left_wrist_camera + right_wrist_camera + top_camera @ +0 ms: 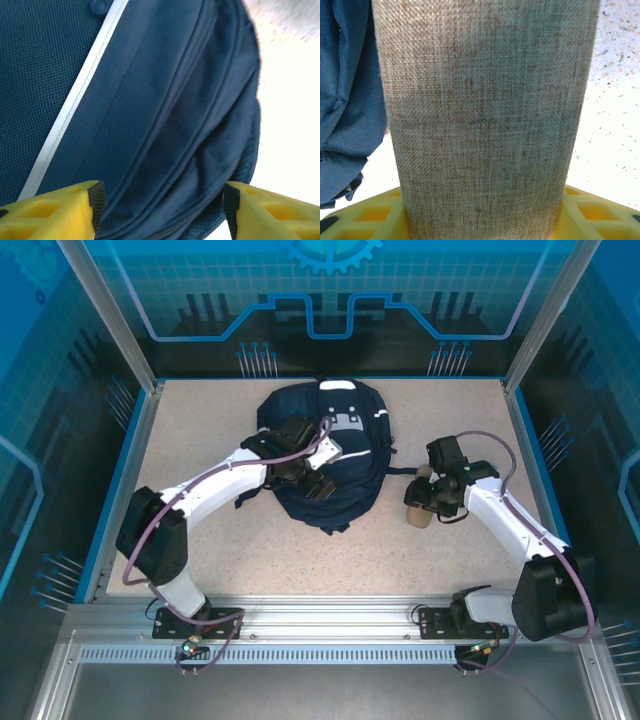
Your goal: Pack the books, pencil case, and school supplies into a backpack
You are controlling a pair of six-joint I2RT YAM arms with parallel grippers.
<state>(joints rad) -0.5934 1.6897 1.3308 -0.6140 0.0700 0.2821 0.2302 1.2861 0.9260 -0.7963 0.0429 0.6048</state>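
The navy backpack (345, 435) lies flat at the table's middle, its white patch toward the back. My left gripper (308, 480) hovers over its lower front, open; in the left wrist view the yellow fingers (60, 210) stand wide apart above the zip seam and folds of the backpack (150, 100). My right gripper (432, 498) is shut on a beige woven pencil case (418, 510) just right of the backpack. That pencil case (485, 100) stands up between the yellow fingers (365, 212), with backpack fabric (345, 100) to its left. The books are out of view.
The speckled beige table (190, 430) is walled by blue panels and metal posts. A dark strap (400, 471) runs from the backpack toward the right gripper. An aluminium rail (320, 625) with both arm bases crosses the near edge.
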